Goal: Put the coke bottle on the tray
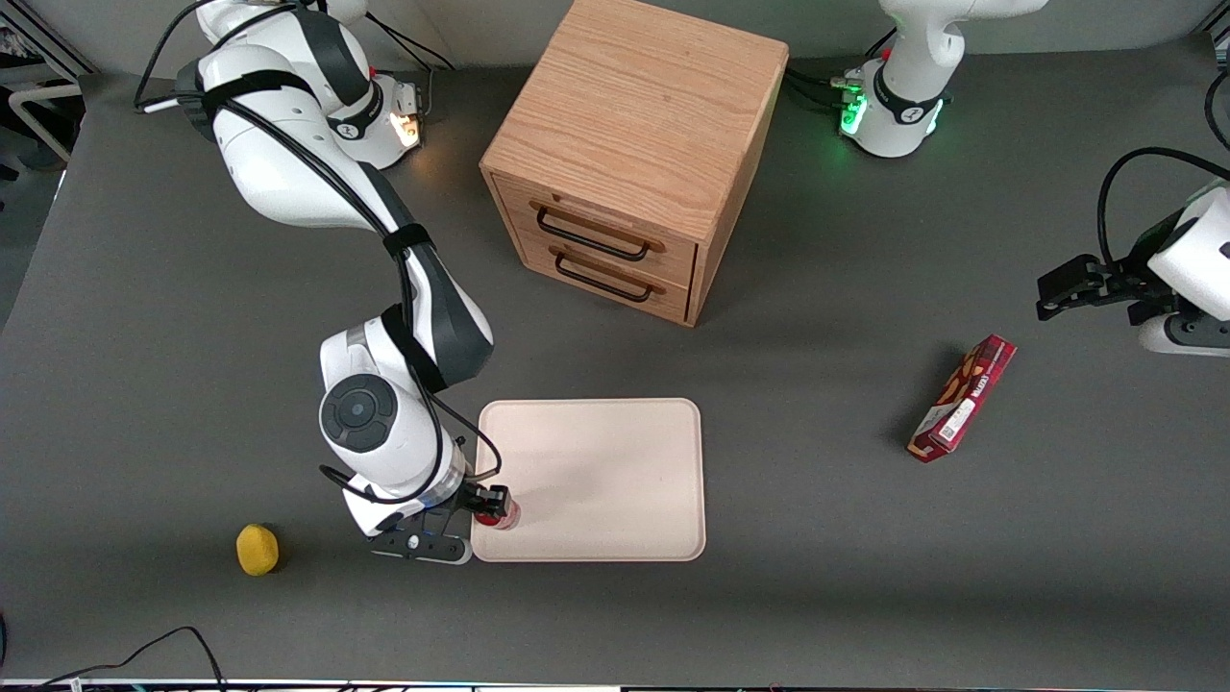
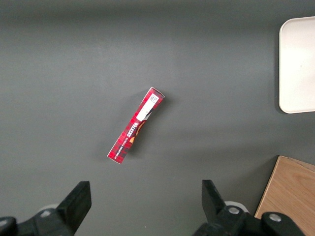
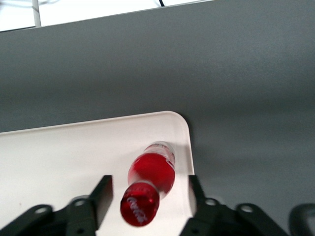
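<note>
Right wrist view showed the pincer (image 3: 147, 196) spread wide, its two fingers (image 3: 101, 194) standing clear of the coke bottle (image 3: 150, 182) on either side, gripping nothing. The bottle stood between them on the tray (image 3: 74, 147), close to a rounded corner, so the release probably came once it rested inside the rim. Whether its base sat flat was hard to judge, as the cap hid it. From the front view, the wrist covered most of the bottle (image 1: 500, 517), and the bench (image 1: 817, 577) spread outward.
</note>
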Robot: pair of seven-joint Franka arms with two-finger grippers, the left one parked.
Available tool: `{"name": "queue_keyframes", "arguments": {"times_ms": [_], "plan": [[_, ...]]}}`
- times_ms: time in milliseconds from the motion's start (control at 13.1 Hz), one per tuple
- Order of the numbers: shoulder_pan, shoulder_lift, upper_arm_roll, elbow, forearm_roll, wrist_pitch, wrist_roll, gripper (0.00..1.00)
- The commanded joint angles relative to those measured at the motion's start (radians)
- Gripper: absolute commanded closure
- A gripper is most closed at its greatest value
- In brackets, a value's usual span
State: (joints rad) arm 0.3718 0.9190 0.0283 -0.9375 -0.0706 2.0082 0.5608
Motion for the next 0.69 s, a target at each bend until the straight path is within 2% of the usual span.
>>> {"name": "queue_keyframes", "arguments": {"times_ms": [0, 305, 457, 610], "plan": [[0.006, -0.069, -0.010, 0.022, 0.011, -0.115, 0.013, 0.00], [-0.072, -0.253, -0.001, -0.051, 0.012, -0.210, -0.082, 0.00], [-0.132, -0.378, 0.008, -0.209, 0.017, -0.185, -0.105, 0.00], [-0.203, -0.529, 0.030, -0.433, 0.017, -0.078, -0.183, 0.00]]}}
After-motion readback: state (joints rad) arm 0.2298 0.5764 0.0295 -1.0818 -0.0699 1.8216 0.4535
